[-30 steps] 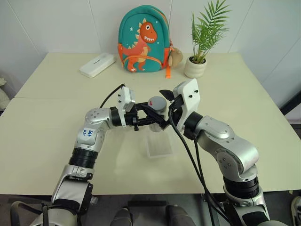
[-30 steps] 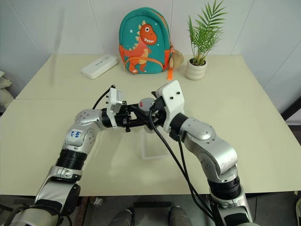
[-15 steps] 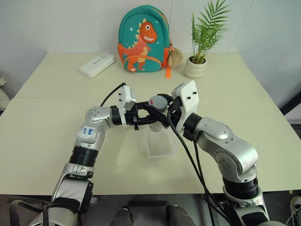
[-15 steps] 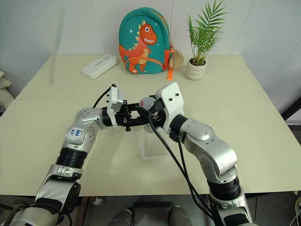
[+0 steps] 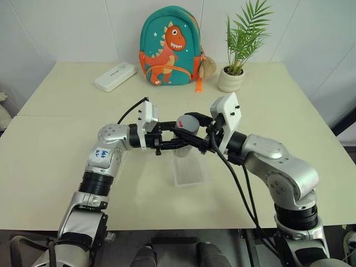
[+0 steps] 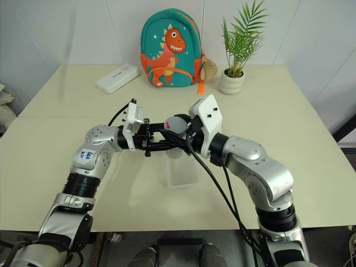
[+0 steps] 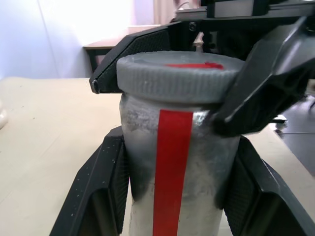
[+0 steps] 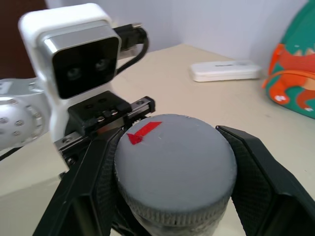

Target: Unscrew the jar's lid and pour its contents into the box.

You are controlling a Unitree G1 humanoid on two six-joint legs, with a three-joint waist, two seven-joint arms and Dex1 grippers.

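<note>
Both tools grip: left (image 7: pixel 172 196) the jar (image 7: pixel 172 162), right (image 8: pixel 172 196) seemingly its lid (image 8: pixel 174 162).

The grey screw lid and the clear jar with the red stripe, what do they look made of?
The grey screw lid: likely matte moulded plastic, with fine ribbing round its edge. The clear jar with the red stripe: see-through and cloudy inside, plastic or glass; the stripe looks like tape.

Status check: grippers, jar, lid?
Left gripper shut on jar. Right gripper shut on lid, not yet off. Box below, nothing blocking.
</note>
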